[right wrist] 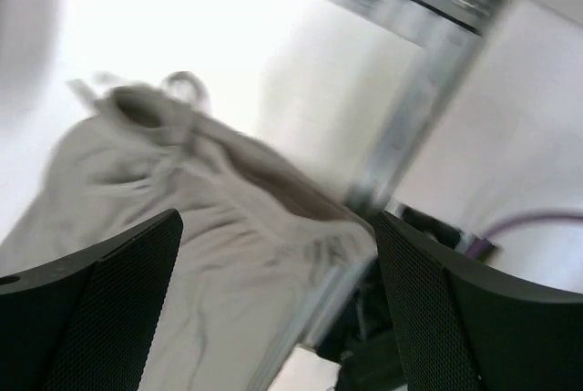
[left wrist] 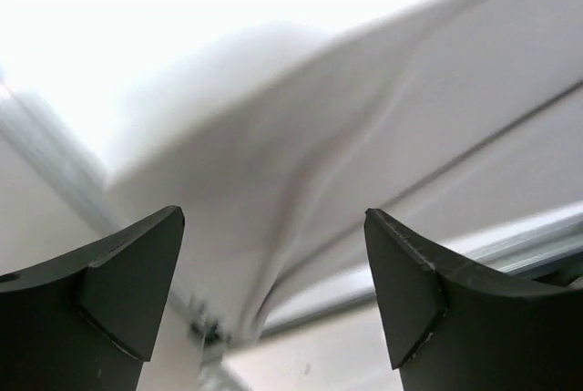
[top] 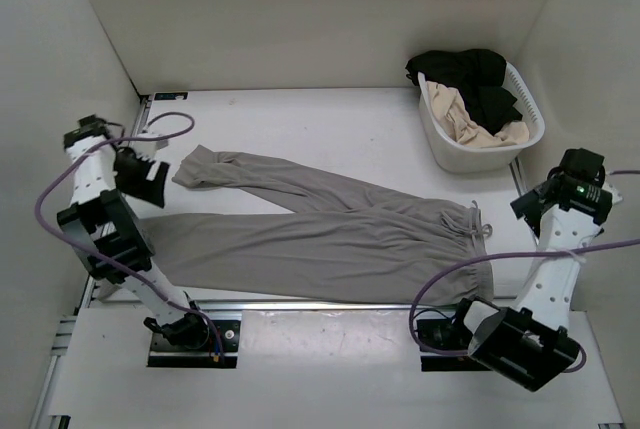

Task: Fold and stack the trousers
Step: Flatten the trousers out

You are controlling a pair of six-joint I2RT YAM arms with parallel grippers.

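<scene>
The white table carries the spread trousers and a basket.

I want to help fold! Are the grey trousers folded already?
Spread out, not folded: the trousers lie flat, both legs stretched long and apart.

The trousers lie flat across the middle of the bench, with the waistband at centre right and both legs running toward the left of the frame. The farther leg ends at upper left of centre; the nearer leg reaches the left side, passing under the left arm. The left tool sits just beside the farther leg's end, on its left. The right tool sits right of the waistband, apart from it. At upper right stands a basket, with a rear garment over its back rim and a front garment inside, below it
</scene>
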